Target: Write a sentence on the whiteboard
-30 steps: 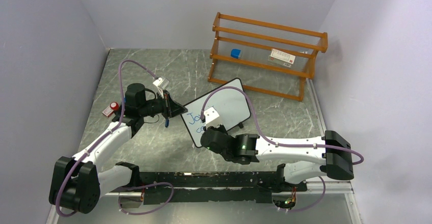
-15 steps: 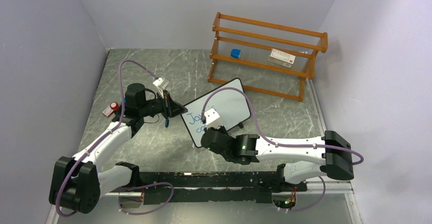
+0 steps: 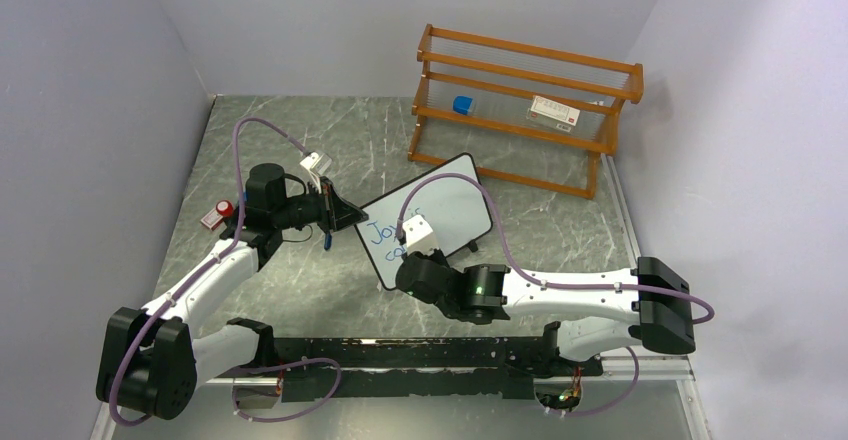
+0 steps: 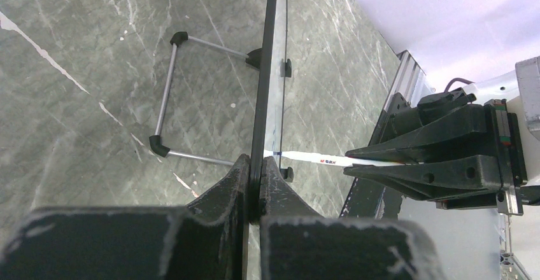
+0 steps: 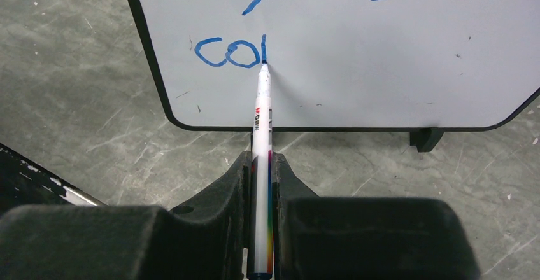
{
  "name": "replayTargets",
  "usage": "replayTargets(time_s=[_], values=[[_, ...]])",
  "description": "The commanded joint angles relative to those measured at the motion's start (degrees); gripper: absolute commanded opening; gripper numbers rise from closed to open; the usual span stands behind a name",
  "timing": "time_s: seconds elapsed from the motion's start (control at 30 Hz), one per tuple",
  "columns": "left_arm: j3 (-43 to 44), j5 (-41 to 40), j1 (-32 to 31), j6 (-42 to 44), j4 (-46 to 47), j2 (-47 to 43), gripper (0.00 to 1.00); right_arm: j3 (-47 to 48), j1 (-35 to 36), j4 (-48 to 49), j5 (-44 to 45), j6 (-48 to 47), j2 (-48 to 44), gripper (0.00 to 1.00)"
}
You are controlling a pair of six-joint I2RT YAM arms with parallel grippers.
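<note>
The whiteboard (image 3: 450, 205) stands tilted mid-table, white with a thin black frame (image 4: 266, 70). My left gripper (image 3: 345, 215) is shut on its left edge (image 4: 256, 165). My right gripper (image 5: 261, 165) is shut on a white marker (image 5: 262, 159), whose blue tip touches the board (image 5: 382, 51). The sentence (image 5: 232, 52) shows in blue: parts of a first line at the top, and "co" plus a vertical stroke on the second line. In the top view the right arm hides part of the writing (image 3: 381, 235). The marker also shows in the left wrist view (image 4: 318, 159).
An orange wooden rack (image 3: 520, 110) stands at the back right, holding a blue cap (image 3: 462, 105) and a white box (image 3: 554, 110). A red-and-white object (image 3: 217, 214) lies at the left by the left arm. The board's wire stand (image 4: 167, 95) rests on the marble table.
The right gripper with the marker has shifted slightly right along the board's second line. The left arm and board have not moved.
</note>
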Motion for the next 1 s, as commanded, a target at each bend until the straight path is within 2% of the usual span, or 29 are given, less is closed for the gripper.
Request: replayTargets(time_s=[0.0,0.97], values=[[-0.8,-5.9,0.9,3.4,-3.7,1.3,0.05,-1.1,-0.2,-0.3,0.0,0.7,-0.7,0.0],[-0.9,-5.8,0.9,3.3,-3.7,1.4,0.05,-0.2,-0.3,1.2,1.6,-0.5,-3.2,0.0]])
